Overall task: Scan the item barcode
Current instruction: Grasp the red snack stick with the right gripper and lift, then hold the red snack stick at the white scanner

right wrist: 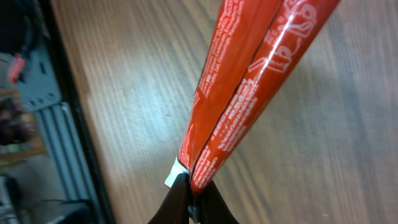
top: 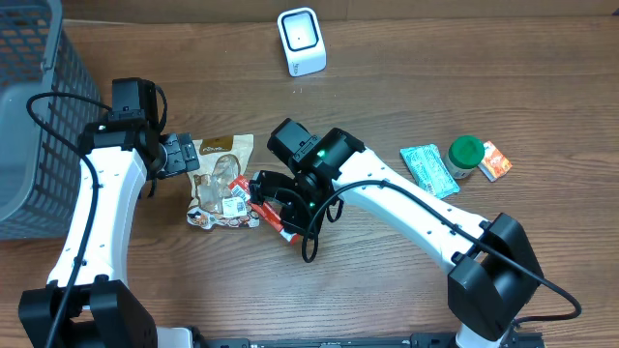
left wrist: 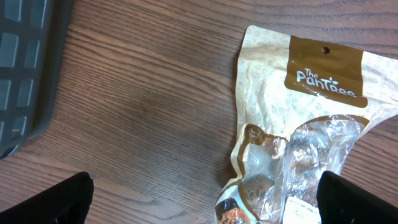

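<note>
The right gripper (right wrist: 194,202) is pinching the red packet (right wrist: 245,87), seemingly lifted but well short of the scanner (top: 301,41), so scanning is pending, while the left gripper (top: 184,156) is hovering wide open, also well apart from it.

On the snack pouch (left wrist: 298,124) we read "The Pantree" in pale letters on its brown header panel (left wrist: 326,71), though we are less sure of the last letters. The red packet (right wrist: 249,93) carries lines of white print along its length, too blurred for us to read. The print on the pouch's white sticker (top: 233,206) is too small to make out.
</note>
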`<control>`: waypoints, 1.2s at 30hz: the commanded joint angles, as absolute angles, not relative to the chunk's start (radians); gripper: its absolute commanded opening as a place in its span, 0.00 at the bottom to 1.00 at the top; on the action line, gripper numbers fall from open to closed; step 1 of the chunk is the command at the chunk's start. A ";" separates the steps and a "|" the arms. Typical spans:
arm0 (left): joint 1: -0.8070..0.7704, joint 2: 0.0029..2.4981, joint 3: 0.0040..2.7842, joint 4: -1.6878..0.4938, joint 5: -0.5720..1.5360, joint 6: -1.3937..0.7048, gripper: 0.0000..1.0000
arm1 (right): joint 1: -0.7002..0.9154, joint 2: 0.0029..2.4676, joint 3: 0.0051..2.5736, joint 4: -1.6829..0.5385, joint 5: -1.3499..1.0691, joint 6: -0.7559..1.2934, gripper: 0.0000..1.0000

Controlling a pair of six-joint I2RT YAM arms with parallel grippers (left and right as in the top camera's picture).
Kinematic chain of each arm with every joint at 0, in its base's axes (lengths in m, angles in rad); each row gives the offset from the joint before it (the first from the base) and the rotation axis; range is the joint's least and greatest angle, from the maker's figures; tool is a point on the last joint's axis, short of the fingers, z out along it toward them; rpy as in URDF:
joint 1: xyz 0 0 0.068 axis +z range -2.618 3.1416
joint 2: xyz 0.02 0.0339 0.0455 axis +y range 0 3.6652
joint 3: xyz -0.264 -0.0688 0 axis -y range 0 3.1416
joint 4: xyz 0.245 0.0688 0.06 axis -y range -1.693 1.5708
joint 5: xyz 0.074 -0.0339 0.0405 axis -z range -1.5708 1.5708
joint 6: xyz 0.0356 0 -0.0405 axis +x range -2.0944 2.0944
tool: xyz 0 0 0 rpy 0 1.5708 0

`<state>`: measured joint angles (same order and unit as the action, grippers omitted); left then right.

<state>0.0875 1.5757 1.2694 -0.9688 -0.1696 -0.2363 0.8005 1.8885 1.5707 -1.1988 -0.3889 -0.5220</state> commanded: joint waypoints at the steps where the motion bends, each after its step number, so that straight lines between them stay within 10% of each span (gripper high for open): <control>1: 0.091 1.582 1.275 -0.967 -0.179 -0.240 1.00 | 0.775 1.874 1.573 -1.199 -0.295 -0.598 0.04; 20: 0.091 1.582 1.275 -0.968 -0.179 -0.240 1.00 | 0.662 1.874 1.957 -1.180 0.302 -0.533 0.03; 36: 0.091 1.582 1.275 -0.968 -0.179 -0.240 1.00 | 0.573 2.040 1.996 -0.382 0.753 -1.019 0.03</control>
<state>0.0875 1.5757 1.2694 -0.9699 -0.1699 -0.2363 0.5953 1.9675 1.9808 -0.4290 0.6701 -0.9245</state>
